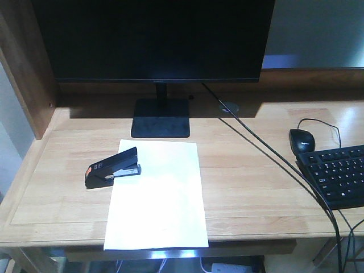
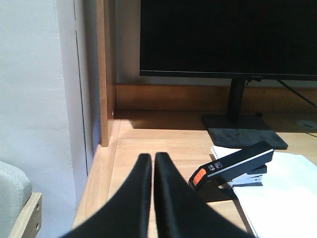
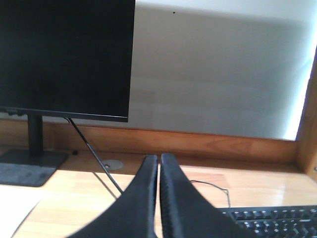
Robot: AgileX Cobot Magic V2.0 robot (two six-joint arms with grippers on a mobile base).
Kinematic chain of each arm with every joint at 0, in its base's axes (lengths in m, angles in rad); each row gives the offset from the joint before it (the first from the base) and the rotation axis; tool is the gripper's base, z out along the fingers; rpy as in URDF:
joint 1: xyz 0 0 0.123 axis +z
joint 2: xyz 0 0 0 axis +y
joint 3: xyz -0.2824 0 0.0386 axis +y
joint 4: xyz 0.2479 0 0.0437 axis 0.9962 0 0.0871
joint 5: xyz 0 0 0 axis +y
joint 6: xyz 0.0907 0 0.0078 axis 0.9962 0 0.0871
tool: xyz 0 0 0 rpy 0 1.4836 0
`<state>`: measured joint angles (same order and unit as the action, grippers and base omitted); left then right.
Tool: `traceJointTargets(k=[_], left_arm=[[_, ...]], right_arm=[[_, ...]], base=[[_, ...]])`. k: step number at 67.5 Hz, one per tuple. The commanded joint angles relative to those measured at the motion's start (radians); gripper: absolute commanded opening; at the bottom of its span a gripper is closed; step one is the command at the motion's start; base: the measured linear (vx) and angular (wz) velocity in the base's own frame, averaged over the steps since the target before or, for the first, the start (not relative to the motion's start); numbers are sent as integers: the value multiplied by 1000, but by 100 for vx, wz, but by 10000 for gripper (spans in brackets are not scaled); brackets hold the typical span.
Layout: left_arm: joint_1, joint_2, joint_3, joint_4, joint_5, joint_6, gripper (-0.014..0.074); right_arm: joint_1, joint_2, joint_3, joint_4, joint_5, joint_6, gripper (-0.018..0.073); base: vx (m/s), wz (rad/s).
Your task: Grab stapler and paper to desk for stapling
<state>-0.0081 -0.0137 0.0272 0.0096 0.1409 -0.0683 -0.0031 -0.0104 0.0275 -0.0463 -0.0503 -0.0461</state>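
Note:
A black stapler (image 1: 113,168) with an orange-red end lies on the light-wood desk (image 1: 256,187), its mouth over the left edge of the white paper (image 1: 157,196). The paper lies flat in front of the monitor stand. In the left wrist view the stapler (image 2: 232,165) sits to the right of my left gripper (image 2: 152,157), on the paper (image 2: 280,196). My left gripper is shut and holds nothing, held level in front of the desk's left part. My right gripper (image 3: 159,158) is shut too, empty, held level in front of the desk's right part. Neither arm shows in the front view.
A large black monitor (image 1: 153,40) on a square stand (image 1: 161,118) fills the back. A black mouse (image 1: 301,140) and keyboard (image 1: 339,173) lie at the right, with cables (image 1: 256,136) running across. A wooden side panel (image 1: 25,74) bounds the left.

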Motion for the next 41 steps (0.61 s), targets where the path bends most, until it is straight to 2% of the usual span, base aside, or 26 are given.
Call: traceJointTargets(k=[1,41], left_arm=[[-2,-14,28,-10,-72,-6,-7],[-2,-14,28,-10,-72,-6,-7]], right_arm=[[-6,-15,4,-7,-71,25,-9],[-6,-15,4,-7,-67,25,-9]], base=[[0,0],[0,0]])
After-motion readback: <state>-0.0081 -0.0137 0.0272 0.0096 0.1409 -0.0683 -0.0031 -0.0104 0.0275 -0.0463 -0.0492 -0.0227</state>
